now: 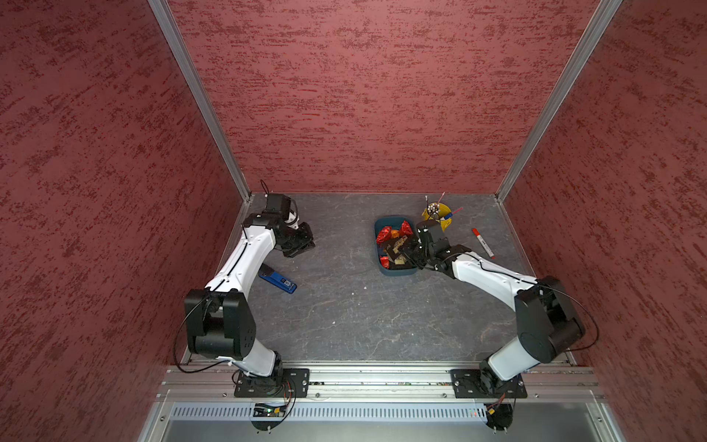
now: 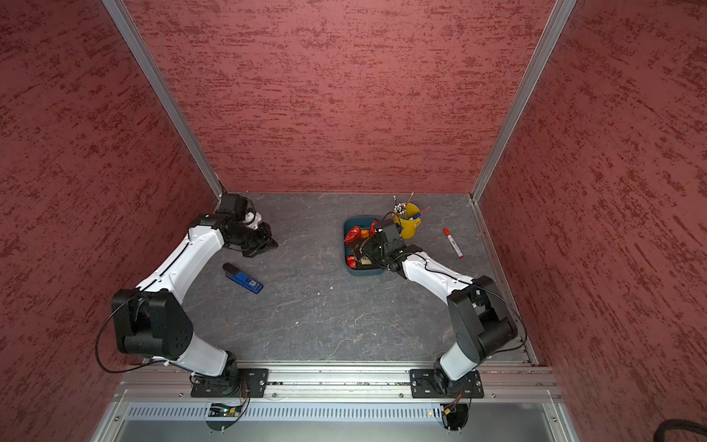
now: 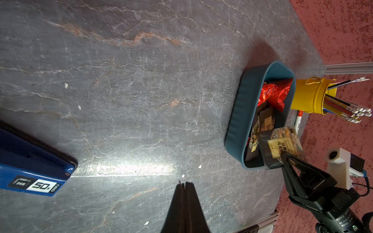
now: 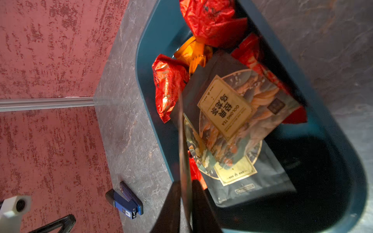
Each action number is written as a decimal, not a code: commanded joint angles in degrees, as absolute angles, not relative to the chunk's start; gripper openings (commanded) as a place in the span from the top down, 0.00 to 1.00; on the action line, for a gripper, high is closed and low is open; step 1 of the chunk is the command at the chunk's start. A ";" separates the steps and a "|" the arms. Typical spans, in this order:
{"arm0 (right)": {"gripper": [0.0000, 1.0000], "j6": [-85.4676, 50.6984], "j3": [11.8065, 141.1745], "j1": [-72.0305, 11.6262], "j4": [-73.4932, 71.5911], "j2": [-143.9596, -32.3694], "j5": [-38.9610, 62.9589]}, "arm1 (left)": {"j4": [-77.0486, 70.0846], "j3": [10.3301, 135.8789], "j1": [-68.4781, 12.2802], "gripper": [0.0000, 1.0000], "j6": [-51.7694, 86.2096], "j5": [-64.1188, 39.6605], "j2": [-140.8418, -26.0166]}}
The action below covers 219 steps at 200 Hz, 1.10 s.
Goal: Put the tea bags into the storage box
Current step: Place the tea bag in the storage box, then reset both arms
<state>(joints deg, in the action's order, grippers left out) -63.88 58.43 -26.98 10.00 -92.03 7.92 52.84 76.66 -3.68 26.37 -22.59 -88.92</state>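
Note:
The storage box [image 1: 398, 272] [image 2: 363, 272] is a teal tray at the back right of the table. It holds several tea bags: red foil packets [image 4: 212, 18], an orange one [image 4: 193, 52] and black sachets with beige labels [image 4: 232, 105]. My right gripper [image 4: 185, 183] [image 3: 283, 155] hovers over the box's near end. A labelled sachet [image 3: 284, 141] stands edge-on between its fingertips, blurred. The jaws are slightly parted, and a pale slit shows beside the packet. My left gripper [image 3: 184, 183] [image 1: 302, 248] is shut and empty, raised over bare table at the back left.
A blue stapler [image 1: 277, 279] [image 3: 30, 167] lies on the left beside my left forearm. Right behind the box stands a yellow cup of pencils [image 1: 440, 214] [image 3: 310, 94]. A red-capped white marker [image 1: 483, 243] lies to the right of the box. Red walls enclose three sides.

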 commanded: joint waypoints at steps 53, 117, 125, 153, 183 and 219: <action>0.50 -63.46 58.08 -26.46 15.08 -86.21 3.70 | 51.68 75.82 -4.13 1.00 26.72 -22.25 -87.97; 0.46 -59.64 57.63 -27.49 23.89 -75.84 4.67 | 51.28 74.76 -4.18 0.46 27.36 -20.48 -84.80; 0.43 -58.25 57.87 -27.92 25.84 -73.59 3.51 | 51.33 74.45 -4.05 0.34 27.17 -19.81 -83.81; 0.24 -50.51 58.61 -27.98 28.12 -66.74 1.93 | 50.65 72.07 -2.81 0.07 26.79 -19.29 -80.22; 0.02 -42.27 60.44 -27.91 30.84 -60.82 -3.39 | 48.51 67.87 -1.34 0.00 24.89 -15.68 -75.02; 0.01 -31.17 58.97 -27.94 30.35 -57.07 -16.31 | 32.51 56.02 0.94 0.00 21.35 -5.84 -64.77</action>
<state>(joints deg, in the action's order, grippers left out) -42.11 59.13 -27.66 29.56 -58.65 -4.95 45.19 62.33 -0.56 24.82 -13.87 -70.41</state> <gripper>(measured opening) 0.984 0.996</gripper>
